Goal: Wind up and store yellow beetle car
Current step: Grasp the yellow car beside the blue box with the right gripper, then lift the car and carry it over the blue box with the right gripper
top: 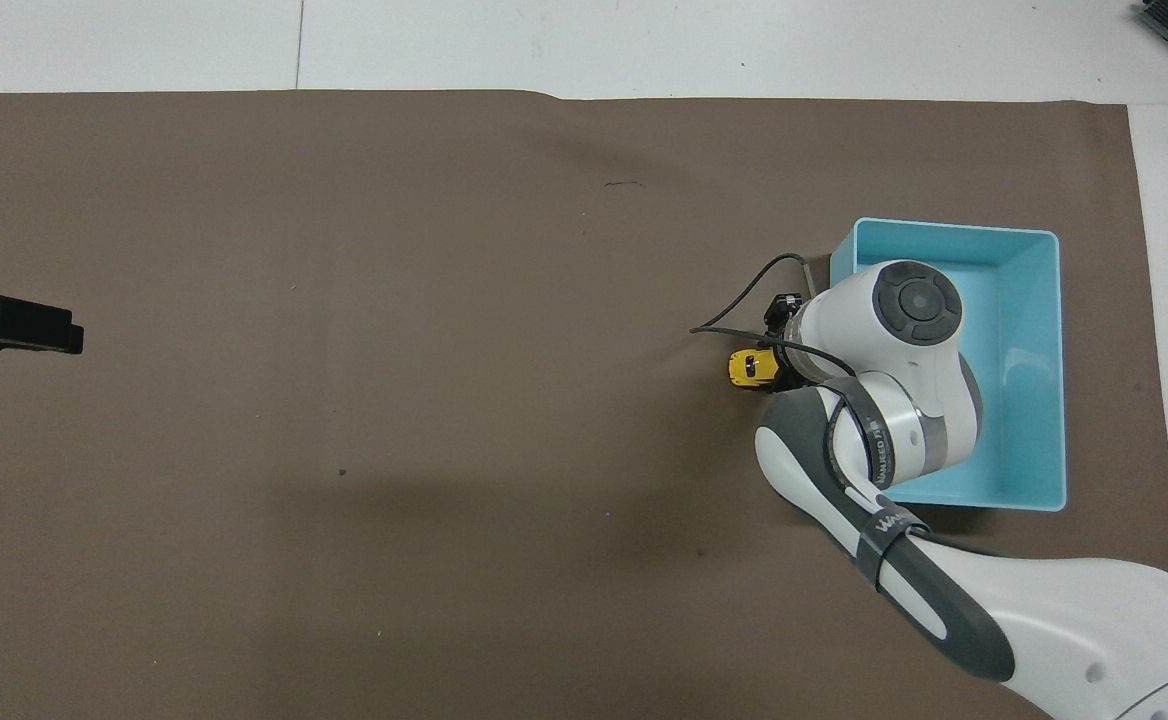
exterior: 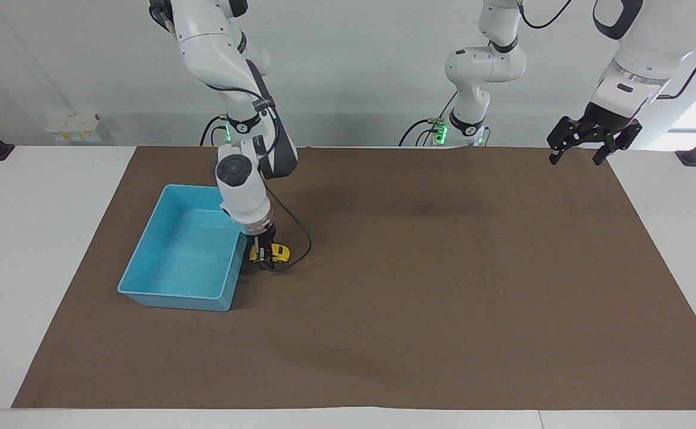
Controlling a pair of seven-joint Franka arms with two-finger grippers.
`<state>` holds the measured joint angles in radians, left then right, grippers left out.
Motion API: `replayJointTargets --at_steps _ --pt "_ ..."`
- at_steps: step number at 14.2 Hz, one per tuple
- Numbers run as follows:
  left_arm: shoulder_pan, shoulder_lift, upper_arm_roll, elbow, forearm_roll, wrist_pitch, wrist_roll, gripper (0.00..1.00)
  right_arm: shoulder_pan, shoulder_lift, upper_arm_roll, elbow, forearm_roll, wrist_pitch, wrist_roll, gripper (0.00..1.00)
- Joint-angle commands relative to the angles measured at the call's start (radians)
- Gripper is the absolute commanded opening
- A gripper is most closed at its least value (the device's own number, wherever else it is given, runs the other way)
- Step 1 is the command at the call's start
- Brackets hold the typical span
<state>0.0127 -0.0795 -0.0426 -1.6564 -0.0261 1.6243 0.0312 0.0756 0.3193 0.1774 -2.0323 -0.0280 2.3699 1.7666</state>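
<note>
The yellow beetle car [exterior: 272, 253] is at mat level, close beside the blue bin [exterior: 169, 294], at the bin wall that faces the table's middle. My right gripper [exterior: 263, 257] reaches down from its wrist and is closing on the car. In the overhead view the car [top: 748, 367] peeks out from under the right wrist, which hides most of the gripper [top: 776, 362]. The bin [top: 1022, 330] holds nothing that I can see. My left gripper [exterior: 580, 156] waits open in the air over the mat's corner at the left arm's end, and also shows in the overhead view [top: 14, 325].
A brown mat [exterior: 419, 286] covers most of the white table. A black cable [exterior: 303, 241] loops from the right wrist down next to the car. A third robot base with a green light [exterior: 440, 132] stands at the robots' edge of the table.
</note>
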Motion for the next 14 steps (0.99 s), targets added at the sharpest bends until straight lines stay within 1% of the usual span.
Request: replayJointTargets --at_steps 1,3,5,8,14 --pt "0.003 -0.022 -0.006 -0.01 -0.011 -0.011 -0.008 1.0 -0.007 0.0 0.01 -0.002 -0.03 0.008 0.037 0.0" --pt "0.003 -0.02 -0.008 0.023 -0.012 -0.024 -0.013 1.0 0.003 0.0 0.01 0.007 -0.03 -0.003 0.036 0.0" --pt "0.0 -0.02 -0.008 0.018 -0.012 -0.023 -0.014 1.0 0.001 0.001 0.011 0.026 -0.03 -0.026 0.033 0.0" --pt "0.001 -0.023 -0.008 0.01 -0.012 -0.023 -0.014 1.0 0.001 -0.006 0.016 0.095 -0.029 -0.128 0.033 0.0" --pt "0.003 -0.025 -0.008 0.012 -0.012 -0.035 -0.011 1.0 0.001 -0.075 0.017 0.135 -0.017 -0.23 0.027 0.0"
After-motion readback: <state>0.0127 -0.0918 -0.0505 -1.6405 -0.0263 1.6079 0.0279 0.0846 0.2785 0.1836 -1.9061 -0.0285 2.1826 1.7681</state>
